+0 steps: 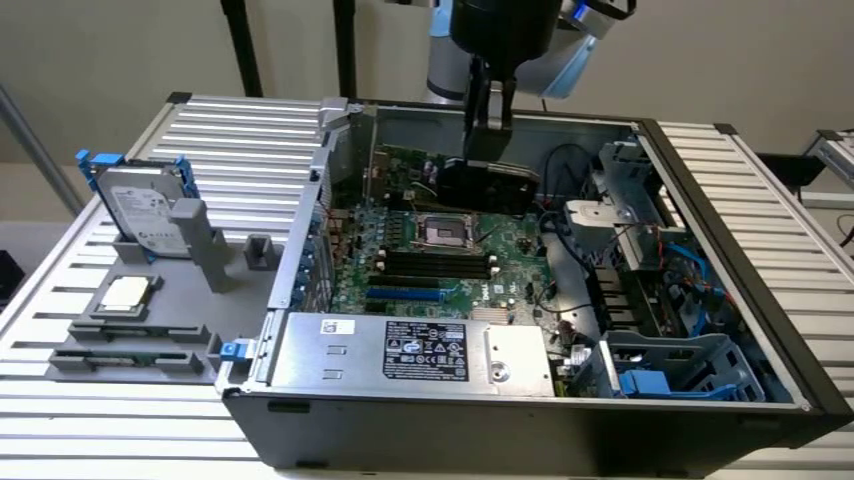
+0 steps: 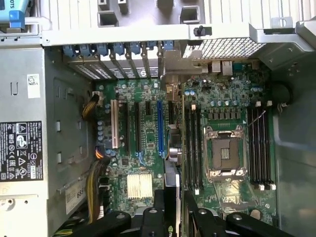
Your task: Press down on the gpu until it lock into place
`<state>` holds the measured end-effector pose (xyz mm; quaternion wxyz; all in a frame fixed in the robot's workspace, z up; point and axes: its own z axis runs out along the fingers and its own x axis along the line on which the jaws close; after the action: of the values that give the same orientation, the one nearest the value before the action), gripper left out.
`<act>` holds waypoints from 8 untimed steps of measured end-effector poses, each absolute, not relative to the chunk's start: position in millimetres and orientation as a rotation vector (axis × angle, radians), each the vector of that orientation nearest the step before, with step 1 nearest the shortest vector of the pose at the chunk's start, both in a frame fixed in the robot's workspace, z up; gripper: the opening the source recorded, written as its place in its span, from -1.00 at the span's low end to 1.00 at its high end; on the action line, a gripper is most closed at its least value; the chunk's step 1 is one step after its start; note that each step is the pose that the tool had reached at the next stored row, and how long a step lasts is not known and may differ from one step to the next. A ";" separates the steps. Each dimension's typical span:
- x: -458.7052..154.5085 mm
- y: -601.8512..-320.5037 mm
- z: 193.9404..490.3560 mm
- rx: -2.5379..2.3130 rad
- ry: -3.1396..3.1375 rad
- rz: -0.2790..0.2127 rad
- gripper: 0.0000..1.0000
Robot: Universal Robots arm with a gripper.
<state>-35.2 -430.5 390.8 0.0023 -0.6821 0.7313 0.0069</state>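
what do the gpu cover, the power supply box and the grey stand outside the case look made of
gpu: cover is likely matte black plastic, dull with no glint.
power supply box: bare sheet metal, silvery grey with a soft sheen.
grey stand: probably moulded or printed plastic, a flat uniform grey; hard to be sure.

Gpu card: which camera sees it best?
The exterior view: the gpu shows its black cooler face, held upright in my gripper above the motherboard. The wrist view looks straight down on it, so the gpu is only a thin edge-on strip.
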 end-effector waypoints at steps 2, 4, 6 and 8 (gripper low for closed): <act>-38.4 -432.1 389.6 -2.132 2.284 0.018 -0.47; -42.2 -433.8 388.0 -2.126 2.277 0.008 -0.47; -46.5 -435.2 386.2 -2.120 2.271 -0.002 -0.47; -51.2 -436.6 384.4 -2.116 2.266 -0.010 -0.47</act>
<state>-51.2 -436.6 384.4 0.0208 -0.6824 0.7307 -0.0033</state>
